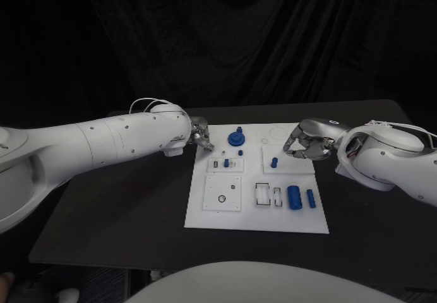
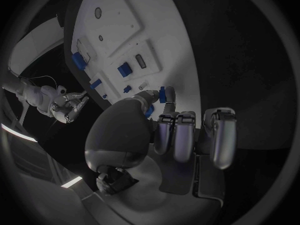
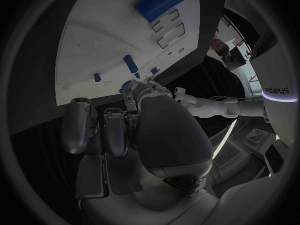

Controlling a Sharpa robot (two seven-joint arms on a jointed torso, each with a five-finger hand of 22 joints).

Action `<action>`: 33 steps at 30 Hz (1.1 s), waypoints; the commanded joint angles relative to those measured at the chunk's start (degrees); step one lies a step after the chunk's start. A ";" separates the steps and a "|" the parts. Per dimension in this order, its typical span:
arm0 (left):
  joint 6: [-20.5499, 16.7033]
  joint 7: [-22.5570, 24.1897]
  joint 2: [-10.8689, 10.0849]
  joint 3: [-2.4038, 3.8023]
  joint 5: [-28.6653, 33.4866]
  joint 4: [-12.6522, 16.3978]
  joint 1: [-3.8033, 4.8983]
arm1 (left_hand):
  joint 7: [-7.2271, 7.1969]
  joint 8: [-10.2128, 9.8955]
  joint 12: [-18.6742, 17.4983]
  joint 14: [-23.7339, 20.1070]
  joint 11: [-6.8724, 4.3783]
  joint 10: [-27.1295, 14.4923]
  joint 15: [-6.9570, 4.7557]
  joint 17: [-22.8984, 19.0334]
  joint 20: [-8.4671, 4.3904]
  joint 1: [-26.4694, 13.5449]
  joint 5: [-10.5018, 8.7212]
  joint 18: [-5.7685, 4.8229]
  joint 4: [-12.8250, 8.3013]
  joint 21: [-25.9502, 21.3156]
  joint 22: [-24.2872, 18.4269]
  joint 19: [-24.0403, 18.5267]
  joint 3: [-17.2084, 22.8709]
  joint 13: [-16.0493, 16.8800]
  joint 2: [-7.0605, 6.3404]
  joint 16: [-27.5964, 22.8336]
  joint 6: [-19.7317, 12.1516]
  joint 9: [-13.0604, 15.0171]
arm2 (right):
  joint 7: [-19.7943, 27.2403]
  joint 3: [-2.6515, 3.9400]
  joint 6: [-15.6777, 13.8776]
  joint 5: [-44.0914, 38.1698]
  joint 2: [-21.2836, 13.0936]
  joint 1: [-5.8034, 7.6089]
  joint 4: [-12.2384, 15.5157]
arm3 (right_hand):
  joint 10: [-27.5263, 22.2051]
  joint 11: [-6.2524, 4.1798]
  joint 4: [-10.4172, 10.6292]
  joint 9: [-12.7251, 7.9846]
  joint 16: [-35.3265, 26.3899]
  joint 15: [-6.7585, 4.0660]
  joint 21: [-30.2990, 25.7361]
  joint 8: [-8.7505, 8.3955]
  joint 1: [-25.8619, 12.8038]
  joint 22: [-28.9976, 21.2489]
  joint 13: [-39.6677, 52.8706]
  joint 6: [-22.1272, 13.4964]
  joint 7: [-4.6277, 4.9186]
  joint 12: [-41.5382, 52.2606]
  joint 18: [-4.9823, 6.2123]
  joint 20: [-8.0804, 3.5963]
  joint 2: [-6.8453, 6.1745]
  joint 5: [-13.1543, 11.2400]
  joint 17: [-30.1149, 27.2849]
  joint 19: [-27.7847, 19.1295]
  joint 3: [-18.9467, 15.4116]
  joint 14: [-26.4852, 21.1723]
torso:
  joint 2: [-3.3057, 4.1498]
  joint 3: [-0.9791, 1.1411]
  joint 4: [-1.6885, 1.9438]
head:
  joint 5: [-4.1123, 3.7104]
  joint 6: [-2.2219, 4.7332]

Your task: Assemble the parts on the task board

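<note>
- Board (image 1: 257,222): white plate, flat on the middle of the black bench (image 1: 119,208); looked rigid, with raised white blocks and cut-out slots.
- Parts: small blue pieces, all on the board. A knob (image 1: 237,137) stood at the far left; a short peg (image 1: 274,162) stood upright on a block near the right hand; a thick cylinder (image 1: 294,196) and a thin pin (image 1: 311,199) lay side by side near the front right.
- Handling, as judged: hard plastic, light, stiff, smooth and likely slippery; not fragile. The cylinder and pin would roll if nudged; best pinched across the middle of the barrel. The peg and knob best taken from above, at the top.
- Left hand (image 1: 199,136): at the board's far-left edge, beside the knob. In the left wrist view a small blue piece (image 2: 162,94) was pinched at the fingers, the rest curled.
- Right hand (image 1: 307,144): over the board's far-right corner, fingers curled inward; whether it held anything could not be told.
</note>
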 commanded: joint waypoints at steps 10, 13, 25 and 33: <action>-6.38 -1.59 -6.25 0.04 11.46 8.70 -0.09 | -0.15 -0.51 0.15 5.96 -0.45 6.06 -0.51 15.09 -0.55 -2.17 1.11 0.62 -1.15 -0.07 13.17 3.15 3.68 15.07 -1.60 0.37 0.51 1.51 | -2.00 0.03 1.21 -0.12 -1.04 -0.04 0.71 | -0.59 -0.06 0.01 0.02 -0.49 -0.07 -0.39 -0.04 0.12 9.98 5.48 0.59 0.06 -0.31 0.74 -0.07 0.43 0.46 6.12 -0.33 0.35 3.40 | -0.02 0.06 0.13 | 0.06 0.00; -6.41 -3.38 -7.65 0.03 11.94 10.93 -0.09 | -0.13 -0.72 0.15 5.96 -0.40 6.06 -0.48 15.09 -0.52 -3.04 0.24 0.65 -0.99 -0.20 13.13 3.10 4.09 15.07 -1.67 0.37 0.57 1.71 | -2.16 0.03 1.36 -0.12 -1.31 -0.04 0.85 | -0.59 -0.06 0.01 0.02 -0.49 -0.07 -0.39 -0.04 0.12 9.98 5.48 0.59 0.06 -0.31 0.74 -0.07 0.43 0.46 6.12 -0.33 0.35 3.40 | 0.00 0.00 0.23 | 0.15 0.00; -8.61 -5.78 -9.36 0.04 9.58 15.07 -0.13 | -0.18 -0.89 0.15 5.96 -0.42 6.06 -0.50 15.09 -0.52 -4.81 -0.81 0.73 -0.28 -0.50 13.02 2.99 4.44 15.07 -1.77 0.37 1.08 2.14 | -2.42 0.03 1.78 0.91 -1.34 -0.04 0.79 | -0.82 -0.08 -0.02 0.06 -0.62 -0.08 -0.63 0.02 0.15 9.91 5.21 0.74 0.02 -0.50 0.79 -0.07 0.55 0.50 5.98 -0.43 0.45 3.34 | -0.05 0.09 -0.01 | 0.65 0.00; -8.84 -4.70 -8.90 0.04 9.14 14.99 -0.70 | -0.18 -1.05 0.15 5.96 -0.42 6.06 -0.50 15.09 -0.52 -5.01 -1.02 0.78 -0.21 -0.67 12.96 2.92 4.53 15.07 -1.78 0.37 0.90 2.20 | -2.45 0.03 1.75 1.03 -1.48 -0.04 0.70 | -0.92 -0.10 -0.07 0.06 -0.71 -0.09 -0.79 0.02 0.19 9.86 5.10 0.76 0.02 -0.58 0.82 -0.07 0.58 0.52 5.89 -0.50 0.49 3.31 | -0.08 0.09 0.05 | 0.43 0.00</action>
